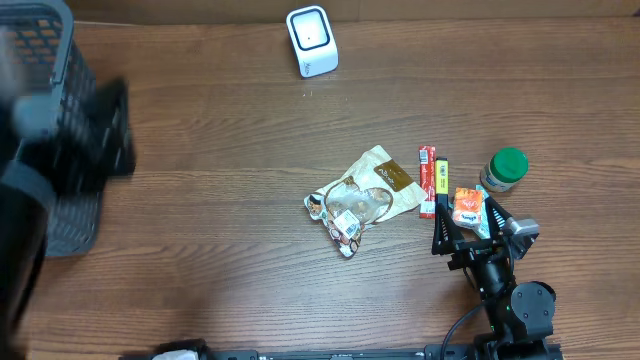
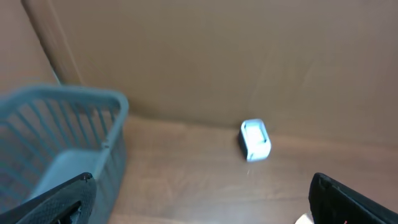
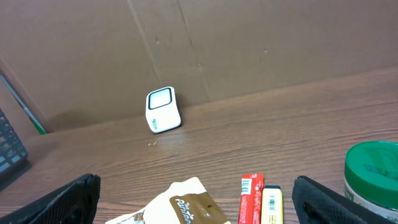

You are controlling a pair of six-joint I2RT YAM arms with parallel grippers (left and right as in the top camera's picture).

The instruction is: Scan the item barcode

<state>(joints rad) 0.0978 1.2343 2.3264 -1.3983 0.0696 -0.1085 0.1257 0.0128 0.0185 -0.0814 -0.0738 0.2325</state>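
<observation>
The white barcode scanner [image 1: 312, 40] stands at the far middle of the table, also seen as the scanner [image 2: 255, 140] and the scanner [image 3: 163, 110]. Items lie at the right: a brown-and-cream snack bag [image 1: 365, 195], a red stick [image 1: 427, 180], a yellow stick [image 1: 441, 180], an orange packet [image 1: 467, 208] and a green-lidded jar [image 1: 505, 168]. My right gripper [image 1: 468, 225] hovers open over the orange packet; in its own view the right gripper [image 3: 199, 208] holds nothing, with the bag [image 3: 180, 205] and red stick [image 3: 251, 196] ahead. My left gripper [image 2: 199, 208] is open and empty beside the basket.
A grey plastic basket [image 1: 50, 150] stands at the table's left edge, next to the blurred left arm [image 1: 105, 130]; the basket [image 2: 62, 143] fills the left of the left wrist view. A cardboard wall [image 3: 249, 43] backs the table.
</observation>
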